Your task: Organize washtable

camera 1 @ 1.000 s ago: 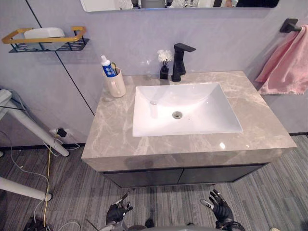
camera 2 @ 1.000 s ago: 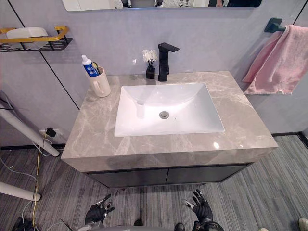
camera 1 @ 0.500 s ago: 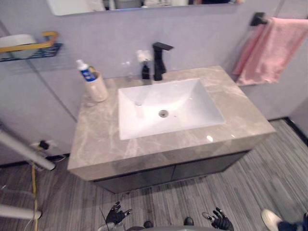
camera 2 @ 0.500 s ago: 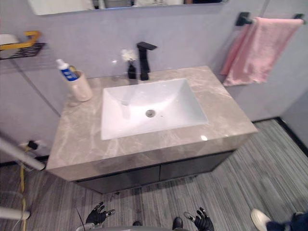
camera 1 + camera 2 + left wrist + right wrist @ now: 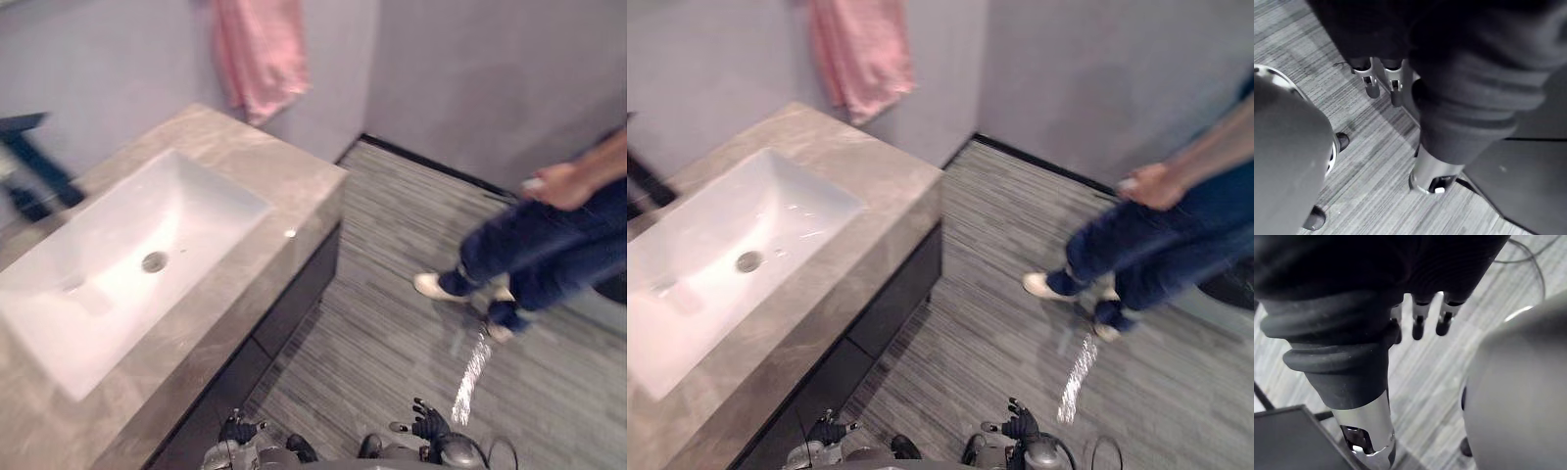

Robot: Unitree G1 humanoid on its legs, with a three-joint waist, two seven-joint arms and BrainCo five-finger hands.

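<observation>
Zero grabbing going on right now, so here's the layout from the left. Far left is the black faucet (image 5: 44,171), then the white sink (image 5: 127,235) with its drain (image 5: 154,261), sunk into the grey marble bench (image 5: 284,186). The bench is the thing to tidy. Its long axis runs on a diagonal, from the near left corner away toward the pink towel (image 5: 260,54) on the wall past its far end. Under the front edge is a dark cabinet (image 5: 289,294) facing the striped floor (image 5: 392,294).

Next over, down low, is the left robot hand (image 5: 238,429), near the cabinet front and well below the benchtop. In its wrist view the fingers (image 5: 1371,88) are straight and relaxed, pointing at the floor, nothing in them. Further right is the right robot hand (image 5: 428,423), same deal: fingers (image 5: 1418,320) loose, empty, over bare floor and well apart from the bench. Far right, a person (image 5: 549,245) in jeans and white shoes is standing on the floor, away from the bench.

The relation that counts, I'd say: the bench lies up and to the left of both robot hands, and the left one is clearly nearer. Any reach would have to go up and leftward over the front edge. My guess is the body needs to turn toward the sink first, since the faucet end sits right at the edge of the head view.
</observation>
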